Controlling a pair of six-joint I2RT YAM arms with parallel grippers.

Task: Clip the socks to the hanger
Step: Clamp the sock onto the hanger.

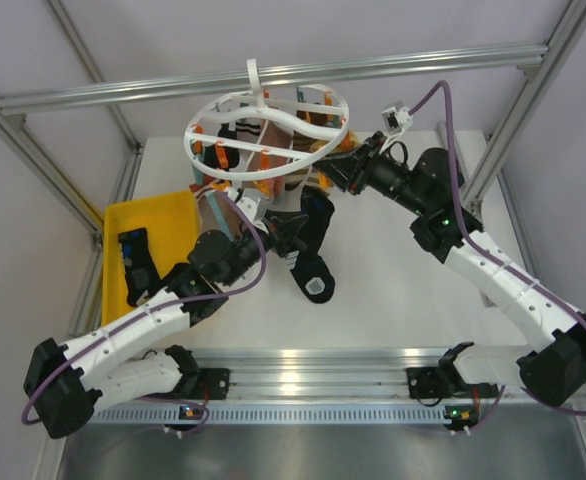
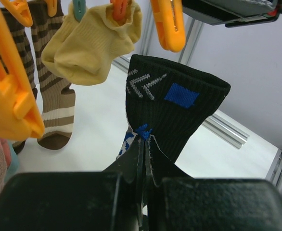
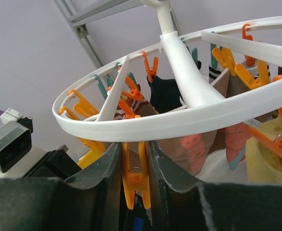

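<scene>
The white round hanger point(image 1: 268, 125) hangs over the back of the table with socks clipped under it. My left gripper point(image 1: 278, 222) is shut on a black sock point(image 1: 311, 262) just below the hanger. In the left wrist view the gripper point(image 2: 145, 139) pinches this sock point(image 2: 179, 115), which has a blue patch and grey chevrons, under an orange clip point(image 2: 167, 24). My right gripper point(image 1: 335, 172) is at the hanger's right rim. In the right wrist view its jaws point(image 3: 135, 144) squeeze an orange clip point(image 3: 135, 175) beneath the white ring point(image 3: 189, 115).
A yellow tray point(image 1: 168, 212) on the left holds another dark sock point(image 1: 135, 258). A yellow sock point(image 2: 90, 45) and a brown striped sock point(image 2: 54, 101) hang from clips near the left gripper. Aluminium frame posts stand at both sides and behind.
</scene>
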